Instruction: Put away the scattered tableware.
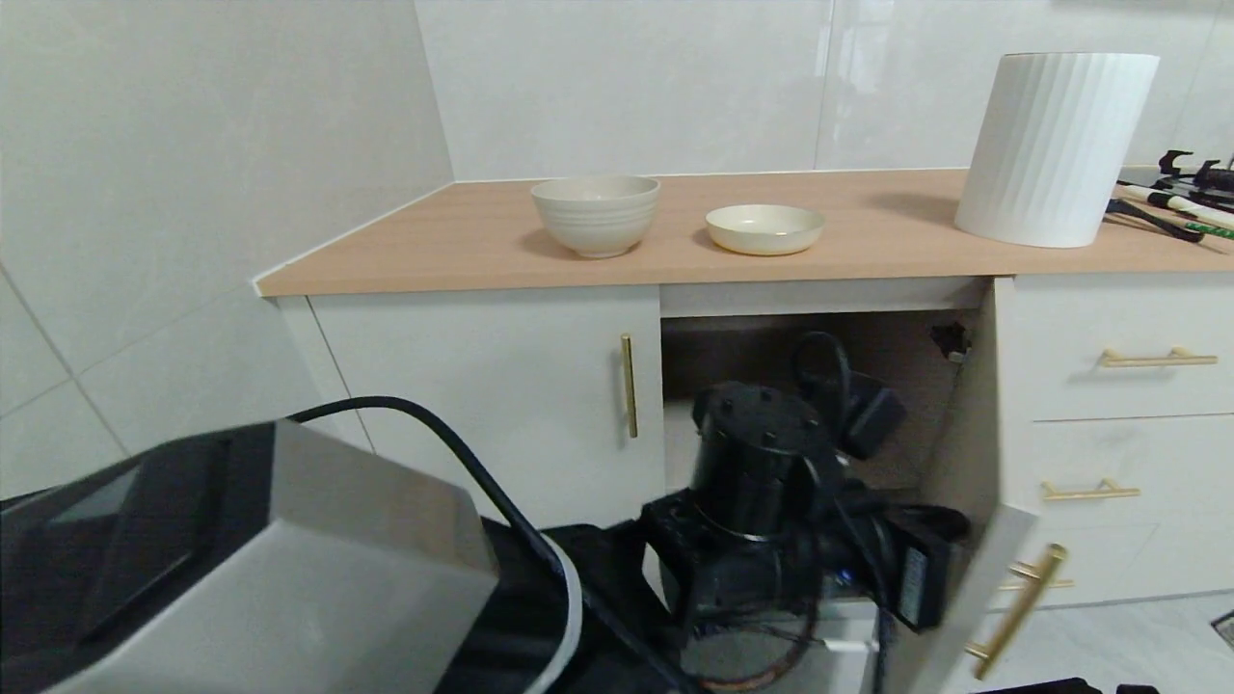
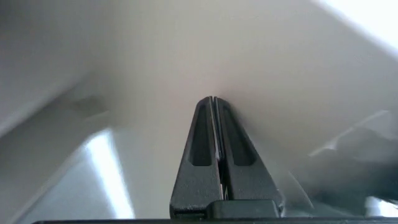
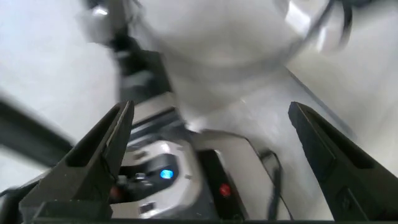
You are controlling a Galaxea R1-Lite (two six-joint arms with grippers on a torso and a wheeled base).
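Two pieces of tableware stand on the wooden countertop: a deep, ribbed cream bowl towards the left and a shallow cream dish beside it, a small gap apart. My left gripper is shut with its fingers pressed together on nothing, close to a pale blurred surface. My right gripper is wide open and holds nothing; blurred robot hardware lies beyond it. A black arm section hangs low in front of the open cabinet, well below the bowl and dish.
A tall white ribbed container stands at the counter's right, with pens and tools past it. Under the counter, one cabinet door is swung open onto a dark compartment; the left door is closed. Drawers are on the right.
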